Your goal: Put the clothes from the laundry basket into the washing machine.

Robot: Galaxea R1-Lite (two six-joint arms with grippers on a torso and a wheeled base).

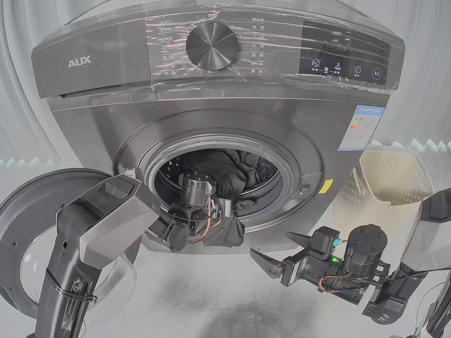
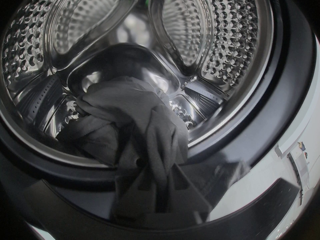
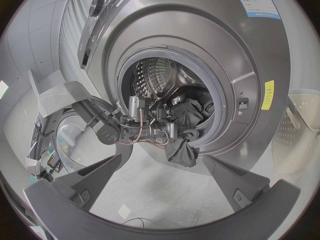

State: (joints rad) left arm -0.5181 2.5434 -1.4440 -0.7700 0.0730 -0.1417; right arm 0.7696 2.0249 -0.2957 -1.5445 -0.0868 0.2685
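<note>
Door (image 1: 23,221) of the grey metal front-loading washing machine (image 1: 117,132), round with a glass window, stands swung open at far left, above the pale grey floor (image 1: 202,287).

Beside it, the left arm extends to the mouth of the perforated steel drum (image 2: 230,34). The left gripper (image 2: 160,170) sits at the lower edge of the opening, just over the dark rubber door seal (image 2: 260,117). Its jaws are closed on a fold of the dark grey garment (image 1: 225,174), which passes between the two fingers (image 2: 190,190).

The bulk of the dark grey garment lies heaped on the drum floor, toward the front. One loose end (image 1: 230,231) hangs out over the seal and down the front panel of the washing machine, below the left gripper.

Above the opening, the control panel carries a round metal dial (image 1: 211,45) under clear plastic film.

To the right and lower, the right gripper (image 1: 278,250) hovers above the floor in front of the washing machine, well apart from the drum and pointing toward the left arm. Its jaws are spread wide and hold nothing.

At far right, the cream perforated plastic laundry basket (image 1: 390,184) stands just beside the right flank of the washing machine, its open top turned toward the head camera.
</note>
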